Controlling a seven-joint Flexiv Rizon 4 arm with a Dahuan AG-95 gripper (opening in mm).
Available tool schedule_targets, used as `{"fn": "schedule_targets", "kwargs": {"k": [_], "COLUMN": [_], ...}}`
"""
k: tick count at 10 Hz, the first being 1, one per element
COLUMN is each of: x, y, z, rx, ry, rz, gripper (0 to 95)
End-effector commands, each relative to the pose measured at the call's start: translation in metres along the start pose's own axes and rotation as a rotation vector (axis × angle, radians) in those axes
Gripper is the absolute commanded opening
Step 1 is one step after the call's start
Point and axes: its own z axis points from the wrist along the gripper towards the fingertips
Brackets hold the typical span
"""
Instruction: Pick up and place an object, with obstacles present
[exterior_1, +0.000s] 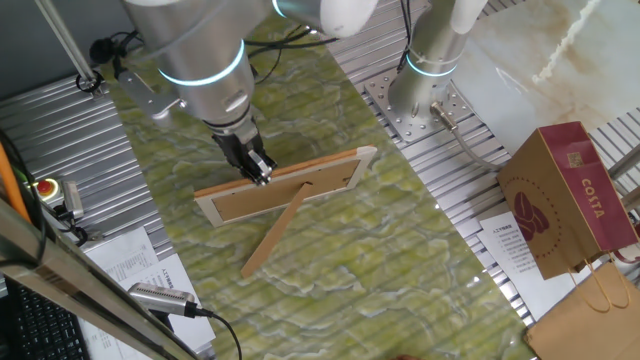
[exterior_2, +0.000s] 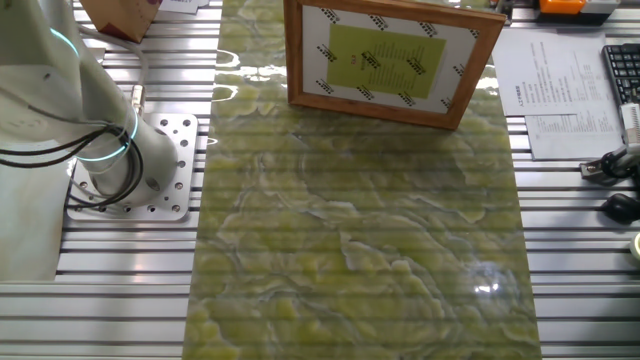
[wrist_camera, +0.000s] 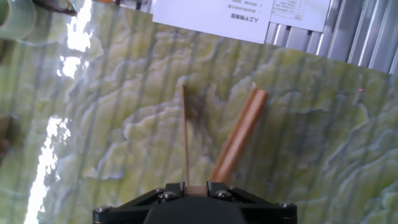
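The picture frame (exterior_1: 285, 188) stands upright on the green marbled mat (exterior_1: 400, 270), propped by its long wooden leg (exterior_1: 275, 232) that slants down to the mat – its front, in the other fixed view, shows a yellow-green printed sheet (exterior_2: 384, 59). The gripper (exterior_1: 259, 172) is at the frame's top edge, its fingers just above that edge. A brown paper bag (exterior_1: 565, 200) lies off the mat, near some printed papers (exterior_1: 510, 240).

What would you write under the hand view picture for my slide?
Looking down past the gripper at the picture frame top edge and its wooden prop leg on green marbled table.
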Motion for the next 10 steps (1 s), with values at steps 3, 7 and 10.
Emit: {"fn": "schedule_targets", "kwargs": {"k": [3,7,10], "x": [-0.0003,0.0001,-0.0013], "y": [-0.0019,-0.0019,-0.0019], "z": [0.0009,0.0011,0.0004], "rx": [0.009,0.008,-0.001], "ry": [-0.001,0.010,0.010], "rz": [-0.015,-0.044,-0.006], "gripper": [0.0,0.0,0.0]}}
